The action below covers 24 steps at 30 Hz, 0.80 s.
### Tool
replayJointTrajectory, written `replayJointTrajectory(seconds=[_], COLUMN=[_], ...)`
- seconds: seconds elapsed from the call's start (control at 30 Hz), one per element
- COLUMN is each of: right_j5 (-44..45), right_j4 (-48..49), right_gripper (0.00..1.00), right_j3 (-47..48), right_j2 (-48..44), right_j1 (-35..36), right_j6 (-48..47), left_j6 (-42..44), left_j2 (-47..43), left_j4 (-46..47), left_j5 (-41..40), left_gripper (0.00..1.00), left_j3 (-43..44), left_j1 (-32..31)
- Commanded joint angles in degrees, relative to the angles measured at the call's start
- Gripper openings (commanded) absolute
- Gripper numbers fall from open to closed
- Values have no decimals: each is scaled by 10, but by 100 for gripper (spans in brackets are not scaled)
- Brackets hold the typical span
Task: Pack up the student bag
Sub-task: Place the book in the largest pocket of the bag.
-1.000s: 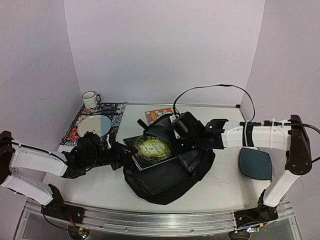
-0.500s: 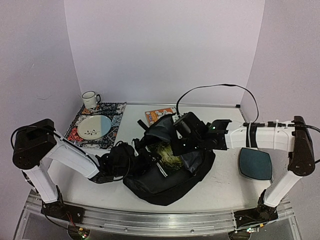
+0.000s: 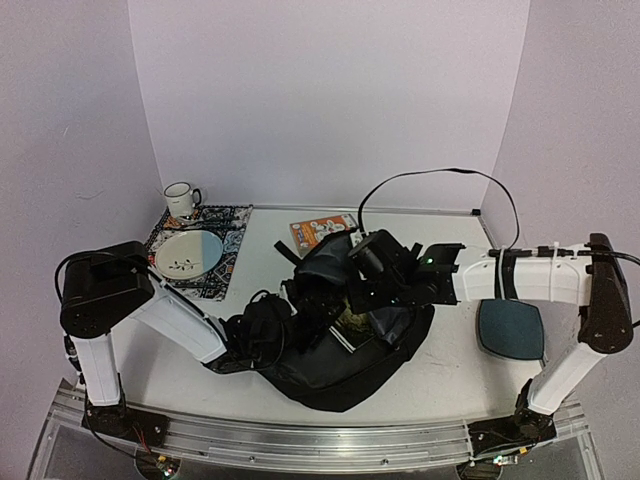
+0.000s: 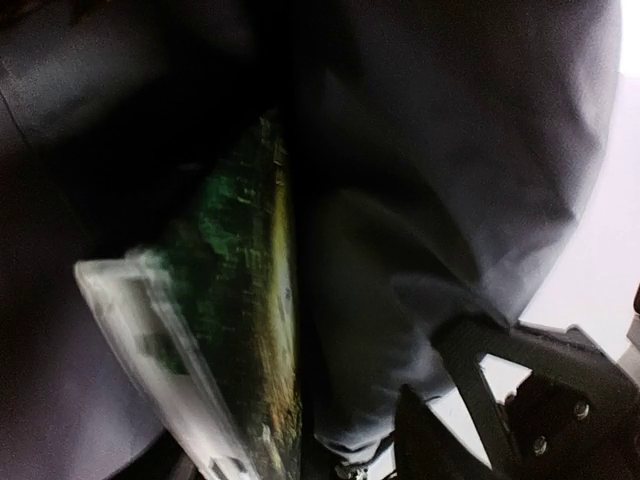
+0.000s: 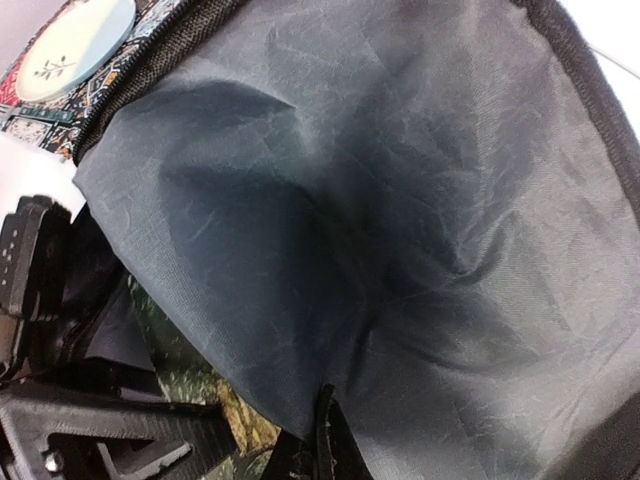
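Dim, blurry inside the student bag (image 4: 450,150)

My 2 arms have white links and black joints: left arm (image 3: 185,325), right arm (image 3: 530,280). A black cable (image 3: 440,172) loops above the right; screws (image 4: 578,408) stud the left wrist's black frame (image 4: 520,345).

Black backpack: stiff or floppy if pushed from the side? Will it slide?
Likely floppy: the backpack sags in folds on the table, and its grey lining is creased. A push would probably crumple it before it slides. The book inside may stiffen that part a little.
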Motion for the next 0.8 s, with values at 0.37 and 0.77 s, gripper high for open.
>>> replayJointTrajectory(seconds=[0.37,0.77], right_j5=[116,90], right_j4=[-78,-84], right_gripper=[0,0], right_j3=[-49,-35], right_j2=[-72,-63], right_j1=[-11,-14], right_j6=[-20,-8], left_j6=[158,137], left_j2=[-134,-48], left_j4=[-92,-112], left_j5=[-25,-5], left_gripper=[88,73], left_j3=[-3,59], left_j1=[-44,-46])
